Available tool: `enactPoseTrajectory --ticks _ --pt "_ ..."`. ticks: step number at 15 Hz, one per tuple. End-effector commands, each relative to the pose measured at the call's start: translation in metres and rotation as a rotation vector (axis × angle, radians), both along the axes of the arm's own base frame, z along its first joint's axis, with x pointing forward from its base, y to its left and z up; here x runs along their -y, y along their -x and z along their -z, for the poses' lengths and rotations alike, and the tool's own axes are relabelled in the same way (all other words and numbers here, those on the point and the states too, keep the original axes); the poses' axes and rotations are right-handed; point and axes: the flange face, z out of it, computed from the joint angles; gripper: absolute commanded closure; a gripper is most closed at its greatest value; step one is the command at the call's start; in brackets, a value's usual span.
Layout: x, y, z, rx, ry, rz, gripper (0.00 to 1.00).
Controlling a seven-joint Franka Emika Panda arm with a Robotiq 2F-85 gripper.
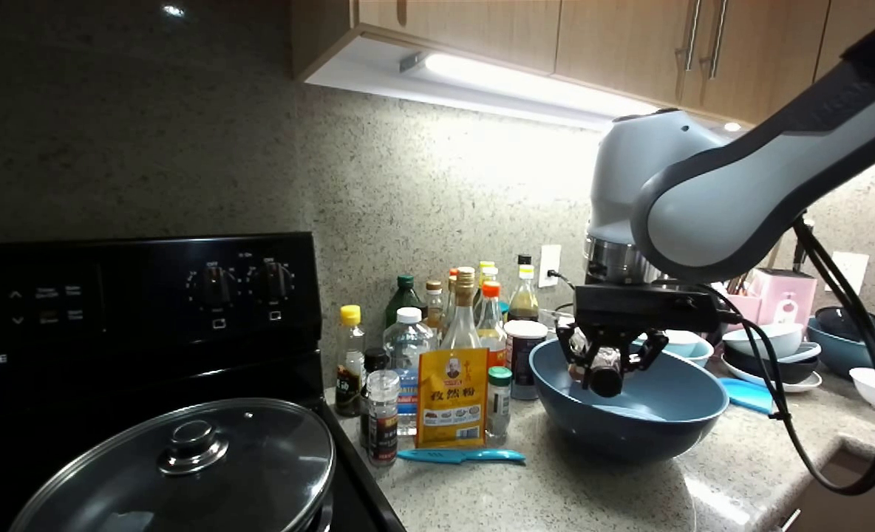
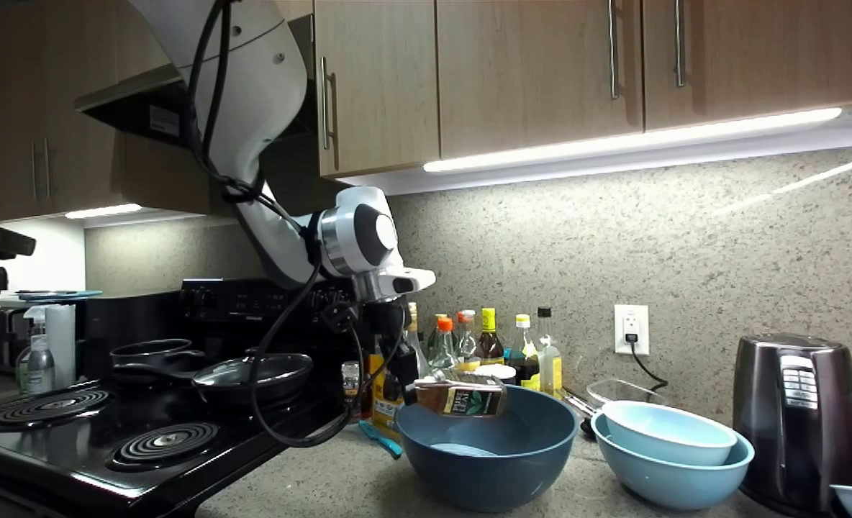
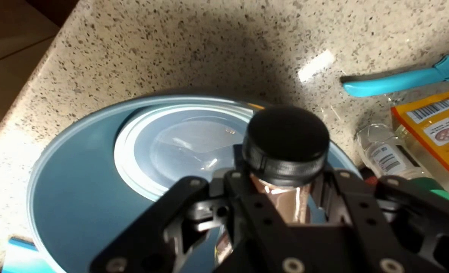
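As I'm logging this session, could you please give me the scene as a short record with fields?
Claw: shut on the neck of the Pure Leaf bottle
Bottle pose: nearly level, black cap on
Beneath bottle: dark blue bowl
Inside bowl: round, pale-rimmed item, exact kind unclear
Near bowl: turquoise knife, cumin powder pouch
On stove: glass-lidded pan
Farther along counter: nested light blue bowls, electric kettle

Pale wood cabinets (image 2: 541, 72), bright under-cabinet light strip (image 2: 635, 139), speckled grey backsplash (image 2: 512, 237), white outlet (image 2: 624, 316), speckled countertop (image 3: 179, 49)
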Motion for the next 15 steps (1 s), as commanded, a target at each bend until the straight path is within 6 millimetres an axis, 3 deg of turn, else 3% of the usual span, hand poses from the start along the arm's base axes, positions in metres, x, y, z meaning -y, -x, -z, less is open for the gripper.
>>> enactPoseTrajectory --ticks 1,15 --pt "0.003 0.008 -0.017 0.033 0.009 0.004 0.85" --pt "0.013 0.012 -0.031 0.075 -0.007 0.028 0.85"
